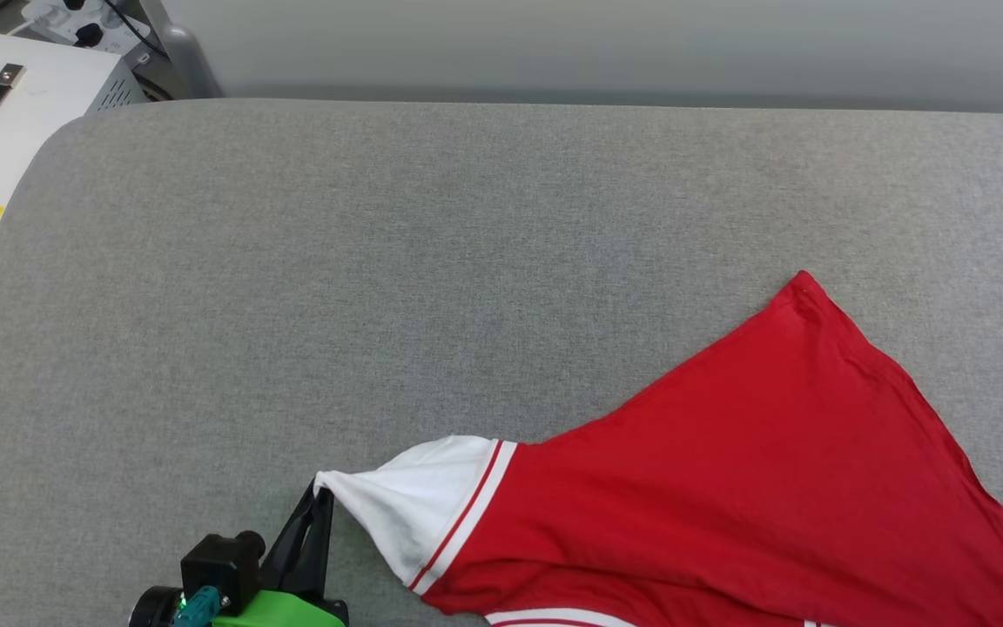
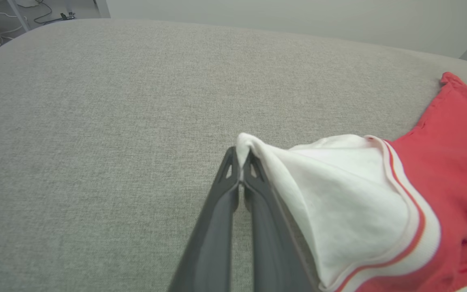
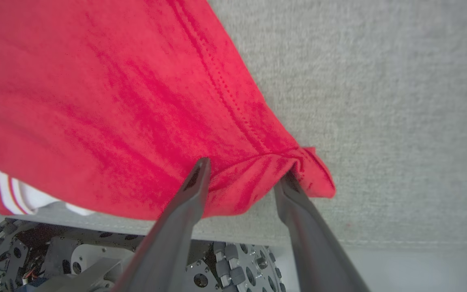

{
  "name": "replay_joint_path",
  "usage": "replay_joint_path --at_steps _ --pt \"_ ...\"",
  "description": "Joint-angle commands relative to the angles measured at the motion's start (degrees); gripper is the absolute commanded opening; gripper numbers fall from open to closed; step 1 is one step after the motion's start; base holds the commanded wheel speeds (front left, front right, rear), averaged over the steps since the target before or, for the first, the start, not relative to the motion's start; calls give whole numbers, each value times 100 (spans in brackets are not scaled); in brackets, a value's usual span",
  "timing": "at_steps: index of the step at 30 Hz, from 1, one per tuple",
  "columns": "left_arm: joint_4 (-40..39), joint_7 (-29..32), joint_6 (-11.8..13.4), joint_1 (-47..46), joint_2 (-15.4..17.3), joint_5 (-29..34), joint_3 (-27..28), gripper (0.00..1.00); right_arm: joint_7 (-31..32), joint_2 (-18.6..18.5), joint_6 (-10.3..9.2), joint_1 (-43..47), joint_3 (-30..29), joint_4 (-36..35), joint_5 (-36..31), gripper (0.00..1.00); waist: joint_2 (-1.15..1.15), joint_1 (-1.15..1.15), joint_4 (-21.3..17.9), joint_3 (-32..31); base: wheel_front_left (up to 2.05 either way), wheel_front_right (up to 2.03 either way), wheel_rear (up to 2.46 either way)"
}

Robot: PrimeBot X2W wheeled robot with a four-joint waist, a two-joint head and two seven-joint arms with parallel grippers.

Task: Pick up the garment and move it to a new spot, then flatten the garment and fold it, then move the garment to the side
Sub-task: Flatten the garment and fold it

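The garment (image 1: 728,488), red with a white sleeve and red-and-white trim, lies stretched over the grey table (image 1: 380,261) at the lower right. My left gripper (image 1: 320,493) is shut on the tip of the white sleeve (image 2: 339,194), pinching it between the fingertips (image 2: 241,156). In the right wrist view my right gripper (image 3: 245,168) stands open at the table's near edge. A bunched red hem corner (image 3: 314,174) of the garment (image 3: 95,101) lies between and against its spread fingers. The chest letters are hidden.
A white equipment box (image 1: 5,131) and a power strip (image 1: 75,22) sit beyond the table's far left corner. The robot's wheeled base (image 3: 217,263) shows below the table's near edge. Bare grey cloth covers the left and far parts of the table.
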Motion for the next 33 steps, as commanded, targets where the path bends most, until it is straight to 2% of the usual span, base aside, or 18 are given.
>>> replay_joint_path --at_steps 1,5,9,12,16,21,26,33 --pt "-1 7 34 -11 41 20 -6 0 -117 -57 -5 -248 -183 -122 -67 100 0 0 16 -19 0 0 0" --pt "-43 7 47 -42 34 49 -36 0 -206 -142 -5 -592 -594 -606 -126 100 0 0 62 -5 0 0 0" --pt "-118 7 36 -125 21 93 -99 0 1 -302 -5 -1103 -833 -1164 -262 100 0 0 152 75 0 0 0" --pt "-160 7 26 -193 15 116 -141 0 300 -405 -5 -1567 -804 -1470 -378 100 0 0 228 173 0 0 0" --pt "-255 7 10 -335 -34 160 -178 0 873 -519 -5 -2342 -467 -1621 -523 100 0 0 366 359 0 0 0" --pt "-348 7 -32 -506 -115 223 -212 0 1775 -558 -5 -3339 201 -1430 -646 100 0 0 514 626 0 0 0" --pt "-466 7 -78 -694 -228 309 -254 0 2512 -509 -5 -4266 951 -925 -783 100 0 0 675 876 0 0 0" --pt "-593 7 -142 -898 -381 422 -289 0 2640 -182 -5 -5111 1508 106 -841 100 0 0 866 1183 0 0 0"
